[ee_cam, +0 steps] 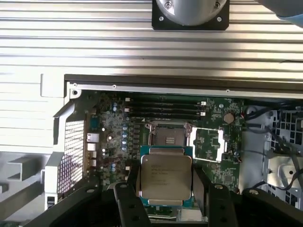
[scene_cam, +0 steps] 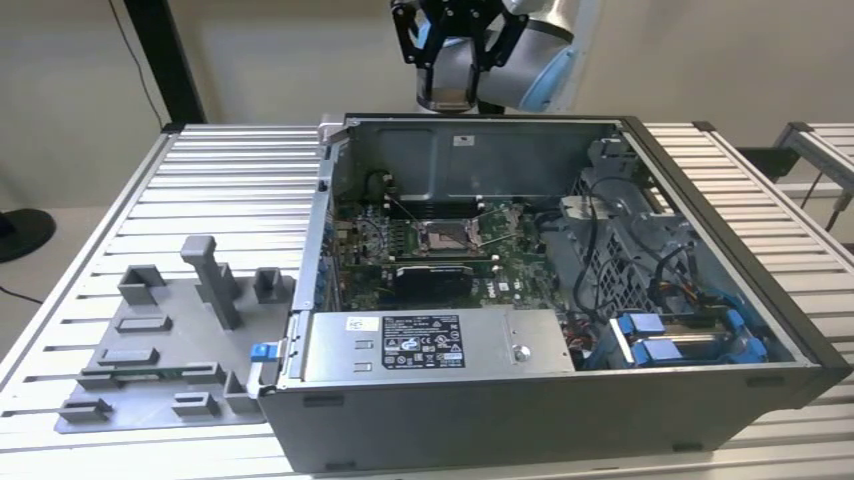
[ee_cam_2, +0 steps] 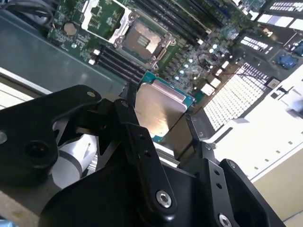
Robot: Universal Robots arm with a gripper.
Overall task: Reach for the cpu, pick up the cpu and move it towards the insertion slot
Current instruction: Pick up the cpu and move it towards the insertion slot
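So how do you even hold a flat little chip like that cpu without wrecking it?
By its thin edges. In both wrist views the gripper has its jaws shut on two opposite sides of the cpu, coming from above with the pale top face left bare. That probably keeps the delicate underside free for the insertion slot.

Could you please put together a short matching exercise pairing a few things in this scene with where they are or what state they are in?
Things:
1. cpu
2. insertion slot
3. grey fixture plate
4. gripper

Places or states:
A. lying on the ribbed table at the exterior view's left, outside the computer case
B. shut on the chip, a finger at each side
C. held in the air above the green board
D. open and unfilled, dark centre showing, on the board inside the case

Pairs: 1-C, 2-D, 3-A, 4-B
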